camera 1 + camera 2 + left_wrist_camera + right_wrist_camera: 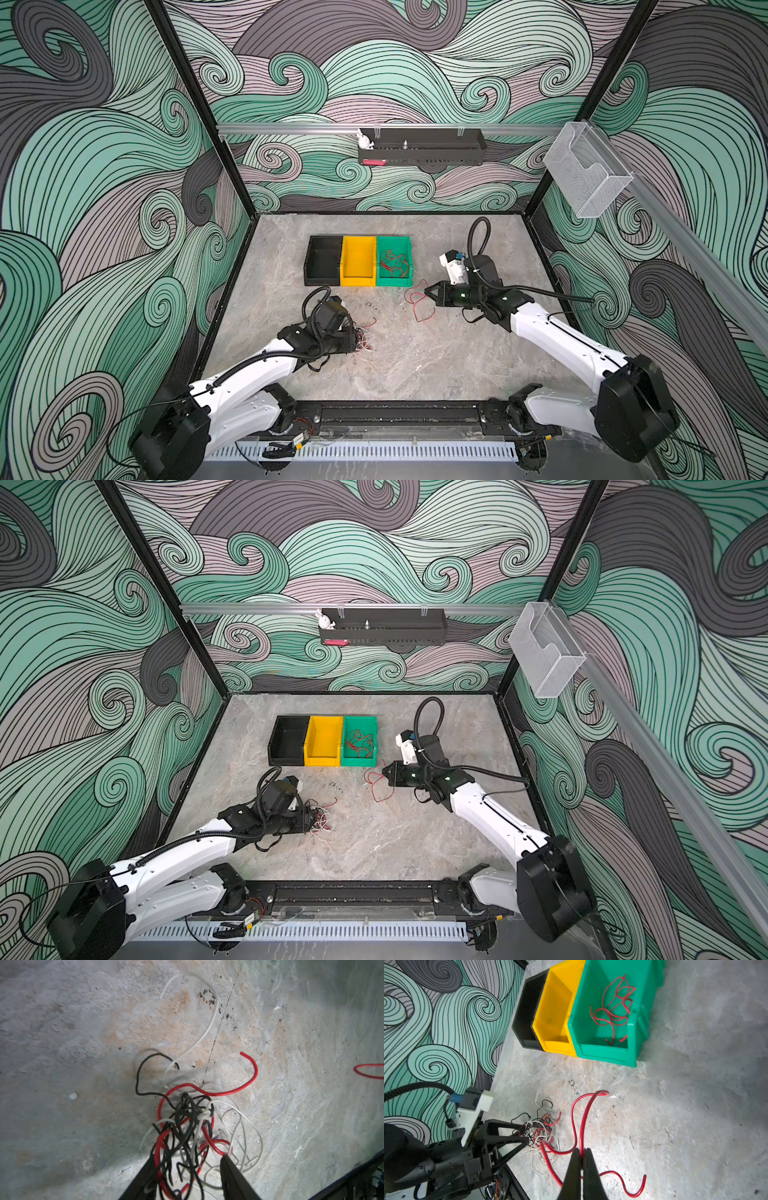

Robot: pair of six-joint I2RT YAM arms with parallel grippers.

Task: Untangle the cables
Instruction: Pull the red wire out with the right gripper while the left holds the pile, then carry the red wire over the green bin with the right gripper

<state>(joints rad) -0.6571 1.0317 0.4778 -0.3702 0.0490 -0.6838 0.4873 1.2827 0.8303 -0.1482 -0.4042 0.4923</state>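
Overhead, in a top view, I see red cables in the green bin, beside the yellow bin and black bin. Left wrist: my left tool is half open astride the tangle of cables on the surface. Right wrist: my right tool is pinched on one red cable.

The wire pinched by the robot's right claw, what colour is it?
Red. The cable pinched in the right gripper shows best in the right wrist view.

Both top views look down from high over the six o'clock edge of the worktop toward twelve, while the wrist cameras sit close behind the left gripper and right gripper, sharing the cables.
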